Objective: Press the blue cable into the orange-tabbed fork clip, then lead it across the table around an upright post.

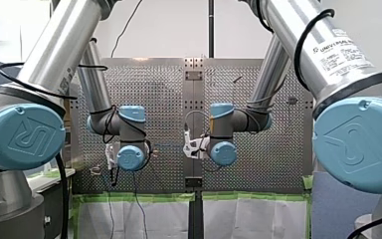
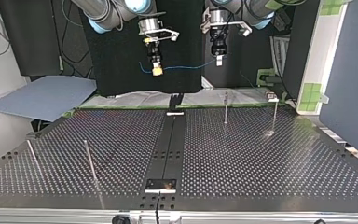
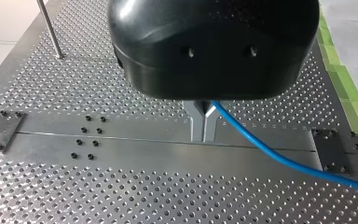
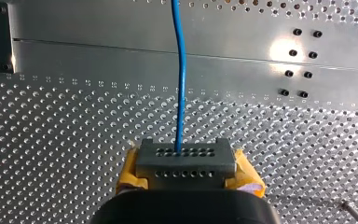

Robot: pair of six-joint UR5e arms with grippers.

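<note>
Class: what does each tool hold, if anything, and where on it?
Both pinch the blue cable: right tool near its free end, left tool further along the span.

Top view, clock centred on the dark plate (image 2: 161, 185) at the near end of the central rail (image 2: 170, 140).

Obstacles, all thin uprights:
- post A (image 2: 225, 107) at 1 o'clock
- post B (image 2: 275, 116) at 2 o'clock
- post C (image 2: 90, 161) at 10 o'clock
- post D (image 2: 32, 154) at 9 o'clock

The blue cable (image 2: 186, 67) spans mid-air at 12 o'clock, pinched by my right gripper (image 2: 157, 70) and my left gripper (image 2: 219, 59).

Open lane: along the rail, 6 to 12 o'clock, between the post pairs.
</note>
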